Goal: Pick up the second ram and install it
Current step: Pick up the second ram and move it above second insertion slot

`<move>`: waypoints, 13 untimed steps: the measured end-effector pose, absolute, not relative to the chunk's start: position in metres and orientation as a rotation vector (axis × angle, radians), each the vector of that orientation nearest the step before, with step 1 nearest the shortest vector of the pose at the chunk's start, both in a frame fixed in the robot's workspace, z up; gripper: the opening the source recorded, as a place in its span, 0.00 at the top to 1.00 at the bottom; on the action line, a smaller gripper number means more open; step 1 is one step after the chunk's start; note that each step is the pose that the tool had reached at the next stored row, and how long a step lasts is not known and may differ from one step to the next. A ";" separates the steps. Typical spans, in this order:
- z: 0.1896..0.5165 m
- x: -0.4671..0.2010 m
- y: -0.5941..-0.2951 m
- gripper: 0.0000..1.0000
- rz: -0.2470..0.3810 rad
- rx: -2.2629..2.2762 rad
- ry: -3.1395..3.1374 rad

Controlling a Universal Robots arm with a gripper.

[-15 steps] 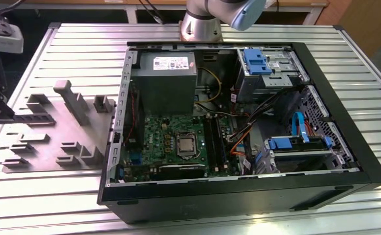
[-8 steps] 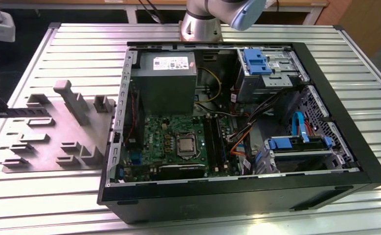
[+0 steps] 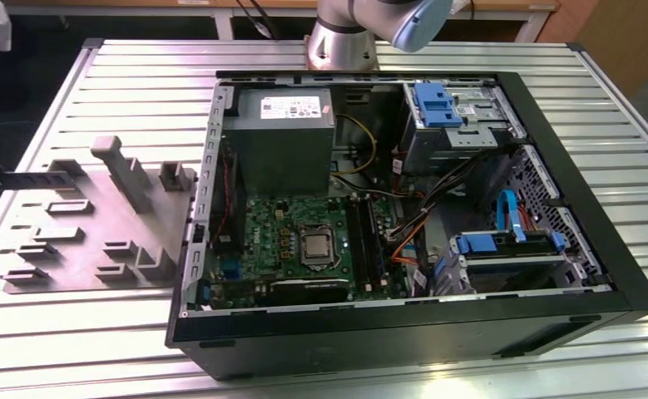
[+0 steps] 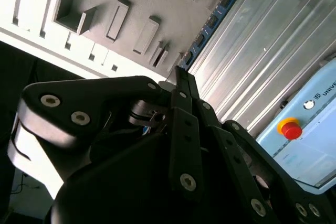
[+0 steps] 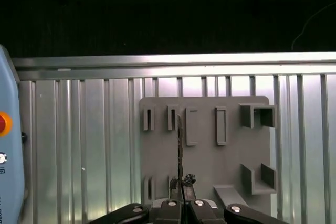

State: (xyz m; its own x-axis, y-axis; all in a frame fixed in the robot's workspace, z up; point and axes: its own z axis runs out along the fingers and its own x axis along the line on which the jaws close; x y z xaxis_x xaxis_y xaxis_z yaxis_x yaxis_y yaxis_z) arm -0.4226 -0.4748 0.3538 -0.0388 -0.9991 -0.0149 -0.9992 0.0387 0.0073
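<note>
The tool is clamped on the second ram. In the first wrist view the stick shows edge-on as a thin dark line reaching out from between the closed fingertips. In the second wrist view the tool holds the same second ram, whose blue-green face and row of chips run away from the fingers. The stick lies over a grey fixture plate with raised pockets and narrow slots. Whether it touches the plate, I cannot tell. A pale blue pendant with a red button lies near on the ribbed metal worktop.

In the exterior view the fixture plate sits on the worktop just beside an open black computer case, on the exterior view's left. The case lies on its side and holds:
- a green mainboard with a square processor
- long black slot strips beside the processor
- a grey power supply
- drive cages with blue latches
- loose cables between the board and the cages

The second ram is outside the case, in the tool by the plate.
</note>
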 end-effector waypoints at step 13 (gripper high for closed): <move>0.385 -0.423 -0.475 0.89 0.024 -2.167 2.266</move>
